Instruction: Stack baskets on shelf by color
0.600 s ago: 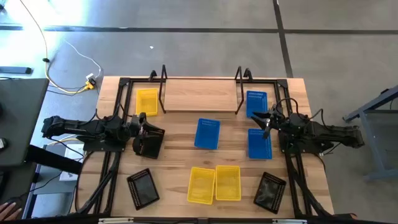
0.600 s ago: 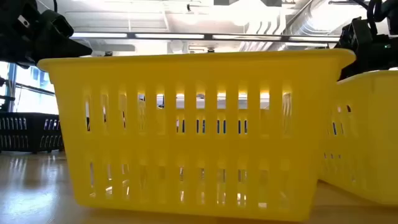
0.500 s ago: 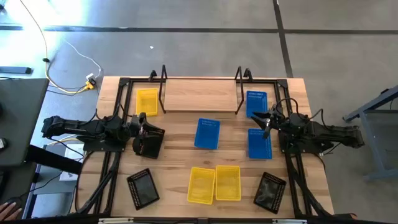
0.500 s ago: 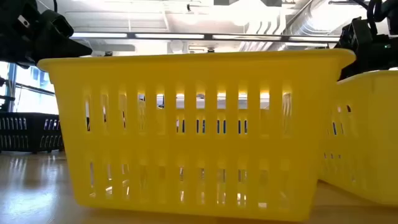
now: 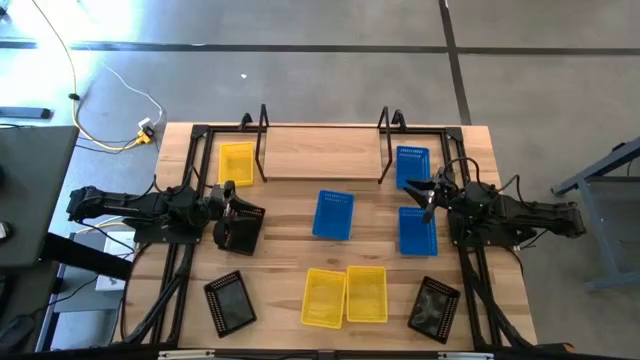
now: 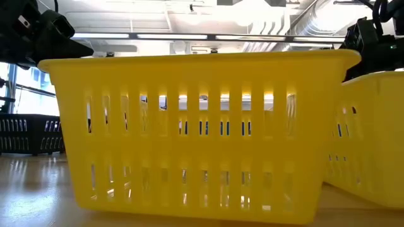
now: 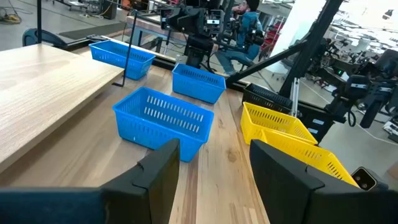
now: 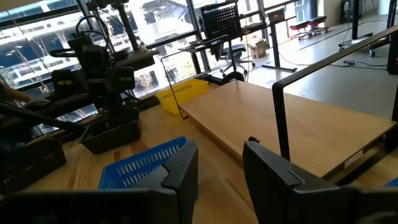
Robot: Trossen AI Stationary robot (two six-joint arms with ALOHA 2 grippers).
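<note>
The shelf [image 5: 322, 158], a light board between two black wire end frames, stands at the table's far middle. A yellow basket [image 5: 236, 162] sits to its left and a blue basket [image 5: 412, 165] to its right. Two more blue baskets [image 5: 334, 214] [image 5: 418, 232] rest mid-table, and two yellow baskets [image 5: 324, 296] [image 5: 366, 293] sit side by side near the front. My left gripper [image 7: 214, 149] hangs open over a black basket [image 5: 242, 230]. My right gripper [image 8: 221, 152] hangs open above the right-hand blue basket's far end. Neither gripper has anything between its fingers.
Two more black baskets [image 5: 230, 300] [image 5: 434, 307] lie at the near left and near right. A large black frame [image 5: 200, 135] runs around the tabletop. In the low view, the near yellow baskets [image 6: 189, 126] block most of the table.
</note>
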